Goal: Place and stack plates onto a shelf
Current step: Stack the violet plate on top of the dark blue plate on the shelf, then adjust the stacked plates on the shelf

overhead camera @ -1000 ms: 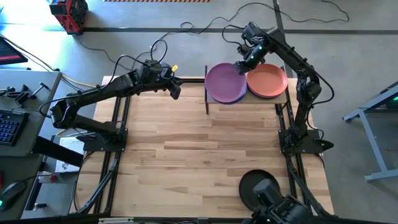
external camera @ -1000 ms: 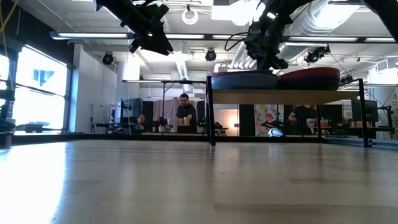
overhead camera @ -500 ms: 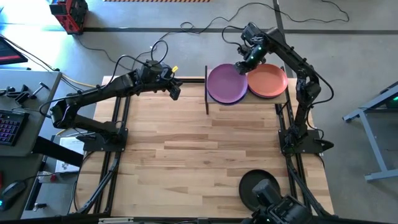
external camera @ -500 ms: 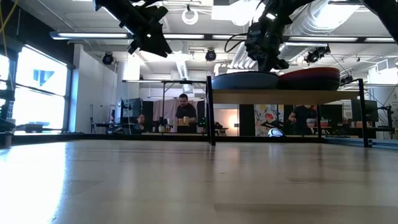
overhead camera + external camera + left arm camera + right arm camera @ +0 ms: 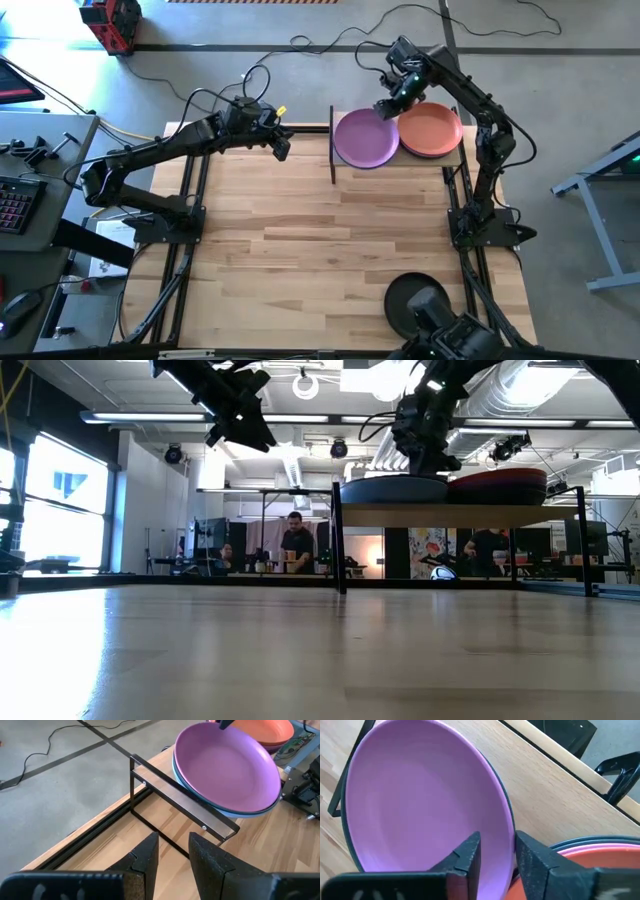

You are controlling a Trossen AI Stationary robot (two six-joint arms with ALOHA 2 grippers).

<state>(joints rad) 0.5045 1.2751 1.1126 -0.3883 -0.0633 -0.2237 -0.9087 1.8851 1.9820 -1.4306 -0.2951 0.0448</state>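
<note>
The shelf [image 5: 460,515] stands at the table's far right. A purple plate [image 5: 365,138] lies on its left half, on top of a pale blue plate [image 5: 240,812]. An orange plate [image 5: 430,130] lies on the right half, over a dark plate's rim [image 5: 585,841]. My right gripper [image 5: 497,842] is open just above the purple plate's right rim [image 5: 511,837], one finger over the plate and one beyond it. My left gripper [image 5: 283,147] hangs open in the air left of the shelf, with nothing between its fingers. My right gripper comes at the purple plate's right rim [image 5: 511,837] from above, slanting down, with a finger on each side of it. Whether a finger touches the rim, I cannot tell. The plate lies flat on the pale blue plate.
A dark plate [image 5: 410,300] lies near the table's front edge on the right, partly behind a camera mount. The shelf's thin dark posts [image 5: 131,785] rise at its corners. Bare wood spans the table's middle and left. People sit in the room beyond the table.
My right gripper has opened and let go of the purple plate's rim. The purple plate has slid a little toward the orange plate and now lies flat on the pale blue plate.
</note>
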